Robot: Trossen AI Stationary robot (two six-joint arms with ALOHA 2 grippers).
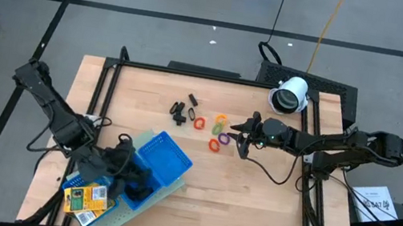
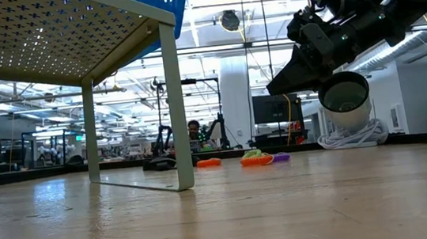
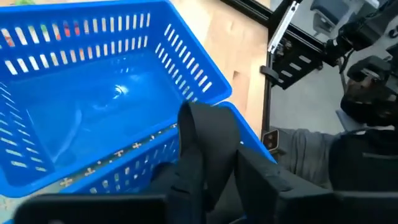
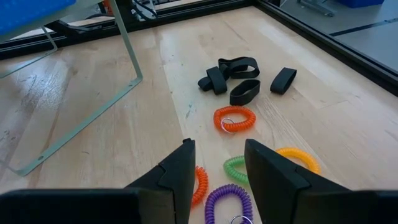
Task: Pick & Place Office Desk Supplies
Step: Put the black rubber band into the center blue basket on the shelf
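At the near edge of the table (image 1: 251, 210), the 2 yellow printed packs (image 1: 84, 198) lie in a blue basket on the metal stand, partly covered by the left arm. Just beyond them the left gripper (image 1: 133, 187) is over the middle blue basket (image 1: 164, 158). In the left wrist view its fingers (image 3: 208, 143) straddle a black band with a narrow gap; whether they pinch the band or merely flank it is hard to make out. The farther basket's interior looks bare, though its far corners are cut off.

Mid-table, the right gripper (image 1: 244, 136) hovers above the coiled rings with its fingers (image 4: 273, 174) moderately apart and empty. Beneath them lie a green ring (image 4: 235, 168), a purple ring (image 4: 227, 202) cut off by the frame edge, an orange-red ring (image 4: 200, 183) half hidden behind 1 finger, and a yellow ring (image 4: 298, 158). Farther on rests another orange ring (image 4: 234, 118), then the black bands (image 4: 239, 78), about 4, overlapping so the count is uncertain.

At the far right corner stands the white cylindrical device (image 1: 290, 94). In the low view a person (image 2: 193, 133) is dimly visible behind the table.
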